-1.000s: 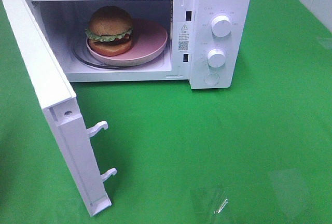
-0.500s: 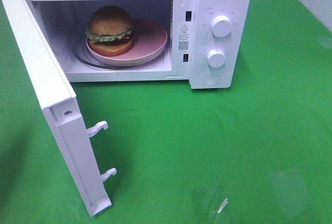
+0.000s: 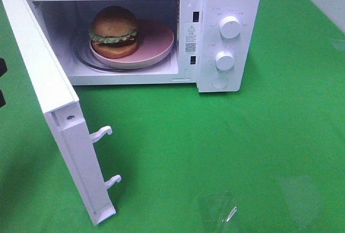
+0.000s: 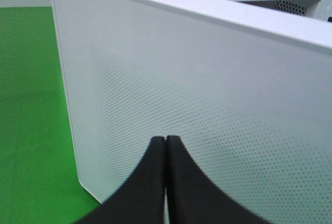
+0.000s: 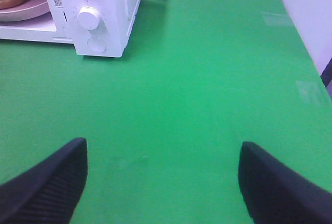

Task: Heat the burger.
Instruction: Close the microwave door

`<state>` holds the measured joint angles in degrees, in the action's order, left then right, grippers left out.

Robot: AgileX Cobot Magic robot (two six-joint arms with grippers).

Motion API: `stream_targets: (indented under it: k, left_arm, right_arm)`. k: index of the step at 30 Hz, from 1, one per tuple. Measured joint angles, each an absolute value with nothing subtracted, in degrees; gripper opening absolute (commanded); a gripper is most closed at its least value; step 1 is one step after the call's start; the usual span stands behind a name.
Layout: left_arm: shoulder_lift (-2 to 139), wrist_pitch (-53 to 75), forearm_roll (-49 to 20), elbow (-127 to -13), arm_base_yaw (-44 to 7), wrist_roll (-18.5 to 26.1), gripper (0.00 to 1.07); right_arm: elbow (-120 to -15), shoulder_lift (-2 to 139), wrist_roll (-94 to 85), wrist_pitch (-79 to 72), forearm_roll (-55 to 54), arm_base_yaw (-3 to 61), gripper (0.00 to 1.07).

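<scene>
- Since the microwave (image 3: 226, 6) stands open on the green table (image 3: 242, 146), the step in hand looks to be shutting it. The push should follow the door's arc, not shove the oven sideways.
- The door (image 4: 207, 89) is swung wide; pressing its outer face far from the hinge should swing it most easily.
- The pink plate (image 3: 159, 41) lies wholly inside the cavity, so it should not foul the door.
- The burger (image 3: 114, 31) sits upright on the plate's left part.
- The left gripper (image 4: 165, 146), jaws pressed together and empty, is close to the door's dotted outer face; contact cannot be told.
- The right gripper (image 5: 163, 149) hangs spread wide, holding nothing, over bare table.
- The latch hooks (image 3: 102, 132) must seat, so the push should end firmly.
</scene>
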<state>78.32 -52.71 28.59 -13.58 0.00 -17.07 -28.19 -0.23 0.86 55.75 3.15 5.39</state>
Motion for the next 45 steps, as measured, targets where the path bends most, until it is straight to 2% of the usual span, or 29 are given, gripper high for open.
stream_targets:
  k: [15,25,33,45]
  left_arm:
    - [88.12,-53.57,28.99,-22.4,-8.59,-18.45,0.0]
    - [90.99,-53.06,28.13,-27.33,-11.75,-18.45,0.0]
    - [94.37,-49.16,23.95,-32.26,-16.5,-18.33,0.0]
    - [98.49,-47.33,21.03,-38.45,-17.36,-18.33,0.0]
  right_arm:
    - [-28.19,-0.23,0.86,55.75,3.09,5.39,0.76]
    - [-28.19,-0.23,0.86,55.75,3.09,5.39,0.76]
    - [-28.19,-0.23,0.86,55.75,3.09,5.39,0.76]
    - [-28.19,-0.23,0.86,55.75,3.09,5.39,0.76]
